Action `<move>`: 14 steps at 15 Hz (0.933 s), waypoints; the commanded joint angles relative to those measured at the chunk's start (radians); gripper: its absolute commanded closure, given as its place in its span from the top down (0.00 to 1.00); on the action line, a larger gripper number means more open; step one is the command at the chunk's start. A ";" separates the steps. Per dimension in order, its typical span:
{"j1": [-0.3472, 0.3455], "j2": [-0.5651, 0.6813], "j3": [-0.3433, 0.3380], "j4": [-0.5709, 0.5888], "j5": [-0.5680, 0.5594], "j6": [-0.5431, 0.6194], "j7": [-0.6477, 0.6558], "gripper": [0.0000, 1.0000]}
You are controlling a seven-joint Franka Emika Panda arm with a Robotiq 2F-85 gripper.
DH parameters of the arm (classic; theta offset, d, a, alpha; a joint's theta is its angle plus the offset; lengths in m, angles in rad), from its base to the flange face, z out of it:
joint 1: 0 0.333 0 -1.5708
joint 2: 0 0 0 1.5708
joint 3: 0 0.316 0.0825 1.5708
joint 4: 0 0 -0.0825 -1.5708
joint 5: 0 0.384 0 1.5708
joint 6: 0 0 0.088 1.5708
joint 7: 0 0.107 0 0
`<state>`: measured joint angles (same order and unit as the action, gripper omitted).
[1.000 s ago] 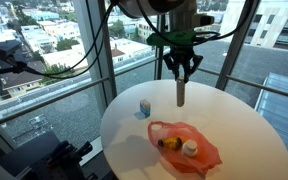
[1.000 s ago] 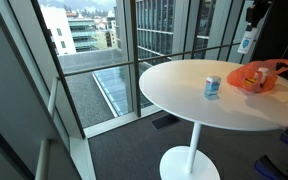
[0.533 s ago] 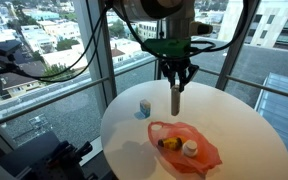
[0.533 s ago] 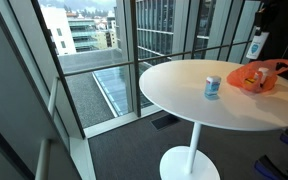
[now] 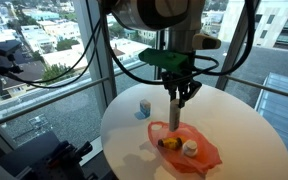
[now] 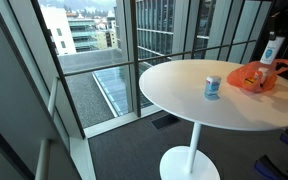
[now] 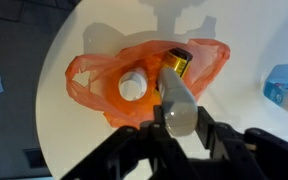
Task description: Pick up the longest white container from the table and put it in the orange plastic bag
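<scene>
My gripper (image 5: 176, 94) is shut on the long white container (image 5: 174, 113), which hangs upright just above the orange plastic bag (image 5: 186, 145) on the round white table (image 5: 244, 130). In the wrist view the container (image 7: 177, 98) sits between my fingers (image 7: 180, 128), over the open bag (image 7: 144, 80), which holds a small white bottle (image 7: 134, 86) and a yellow and black item (image 7: 178, 62). In an exterior view the container (image 6: 272, 51) hangs over the bag (image 6: 256, 76) at the table's far side.
A small blue and white container (image 5: 144, 108) stands on the table beside the bag, also seen in an exterior view (image 6: 212, 86) and the wrist view (image 7: 284, 87). Glass windows and a railing surround the table, with black cables at the left.
My gripper has carried the long white container from the table's far part towards the bag and lowered it, so it now hangs over the bag's opening.
</scene>
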<state>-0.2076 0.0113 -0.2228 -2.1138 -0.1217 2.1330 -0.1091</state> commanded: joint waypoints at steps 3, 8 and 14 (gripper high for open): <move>-0.016 -0.025 -0.009 -0.054 -0.012 0.048 0.038 0.11; -0.015 0.011 -0.010 -0.064 -0.004 0.110 0.039 0.11; -0.017 0.077 -0.010 -0.041 0.008 0.142 0.040 0.11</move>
<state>-0.2188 0.0599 -0.2341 -2.1765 -0.1215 2.2604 -0.0853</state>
